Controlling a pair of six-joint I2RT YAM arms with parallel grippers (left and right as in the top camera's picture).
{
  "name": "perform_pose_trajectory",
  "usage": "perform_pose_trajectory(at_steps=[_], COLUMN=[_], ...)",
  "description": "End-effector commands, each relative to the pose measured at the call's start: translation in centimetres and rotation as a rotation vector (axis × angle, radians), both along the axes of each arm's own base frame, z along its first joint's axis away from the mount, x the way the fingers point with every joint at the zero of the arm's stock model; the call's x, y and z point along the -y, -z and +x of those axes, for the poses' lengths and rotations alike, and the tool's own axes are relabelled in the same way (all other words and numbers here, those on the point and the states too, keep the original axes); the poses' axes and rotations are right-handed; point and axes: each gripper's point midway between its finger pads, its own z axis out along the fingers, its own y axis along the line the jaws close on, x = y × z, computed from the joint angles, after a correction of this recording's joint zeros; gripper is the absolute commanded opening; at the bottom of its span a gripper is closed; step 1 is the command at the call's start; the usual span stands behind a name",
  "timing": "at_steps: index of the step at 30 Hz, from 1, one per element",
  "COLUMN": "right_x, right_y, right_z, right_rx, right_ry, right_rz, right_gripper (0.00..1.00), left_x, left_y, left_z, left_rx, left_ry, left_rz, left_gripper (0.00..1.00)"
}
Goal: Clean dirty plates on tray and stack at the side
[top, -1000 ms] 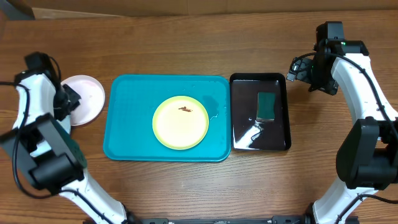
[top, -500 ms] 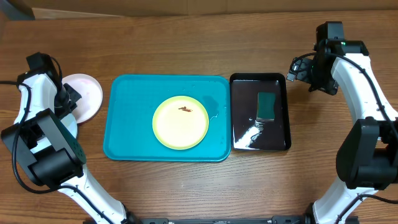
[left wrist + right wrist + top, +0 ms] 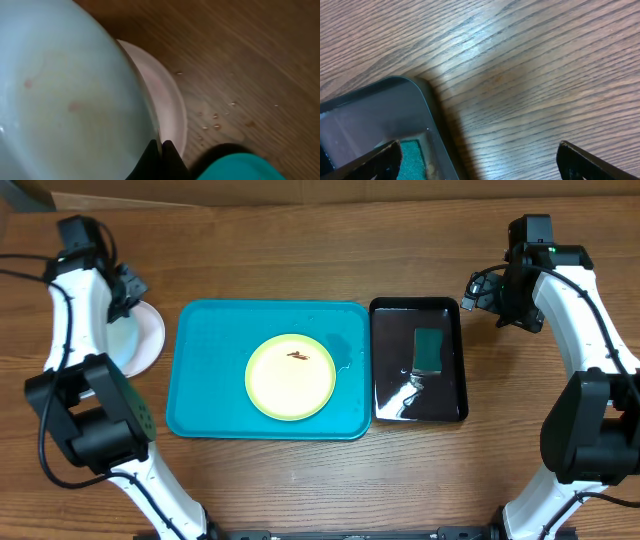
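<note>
Centrally, yellow plate [image 3: 290, 377] on tray [image 3: 210, 385]

A wooden table [image 3: 300, 270] fills nearly all of the overhead view. It is mid-brown with darker grain running left to right, and its finish is smooth and slightly glossy. Along its far edge lies a paler tan strip [image 3: 300, 188] (board or card, hard to tell which). At the far left corner a dark patch [image 3: 22, 194] cuts in at a slant. The light is soft and comes from above, so shadows on the wood are short and faint. In the right wrist view a pale sheen [image 3: 485, 47] lies across the grain. In the left wrist view the wood looks darker, with a few small pale specks [image 3: 215, 117] scattered on it.
</note>
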Motion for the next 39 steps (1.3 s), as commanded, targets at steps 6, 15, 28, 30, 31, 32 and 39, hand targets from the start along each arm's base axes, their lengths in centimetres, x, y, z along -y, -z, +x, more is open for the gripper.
perform_pose_trajectory(at_steps=[6,15,28,30,31,32,39], right_x=[0.1,0.1,0.1,0.1,0.1,0.1,0.1], right_y=[-1.3,-1.3,-1.3,-1.3,-1.3,-1.3,-1.3], right_z=[0.4,0.4,0.4,0.4,0.4,0.4,0.4], right_rx=[0.038,0.038,0.038,0.038,0.038,0.038,0.037], right_ry=[0.010,0.010,0.010,0.010,0.010,0.010,0.010], right_rz=[-0.002,-0.002,-0.002,-0.002,-0.002,-0.003,-0.002], right_gripper=[1.00,1.00,1.00,1.00,1.00,1.00,1.00], left_x=[2.0,2.0,10.4,13.8,15.5,17.3,24.3], left_y=[-1.0,-0.6,-0.6,-0.4,-0.3,-0.1,0.3], left_z=[1.4,0.3,-2.3,-3.8,-4.5,-5.4,-8.4], left_rx=[0.008,-0.042,-0.181,-0.239,-0.267,-0.297,-0.406], left_ry=[0.054,0.047,0.291,0.356,0.392,0.435,0.591], left_rz=[0.075,0.079,-0.054,-0.127,-0.168,-0.211,-0.243], left_gripper=[0.04,0.33,0.56,0.58,0.58,0.58,0.58])
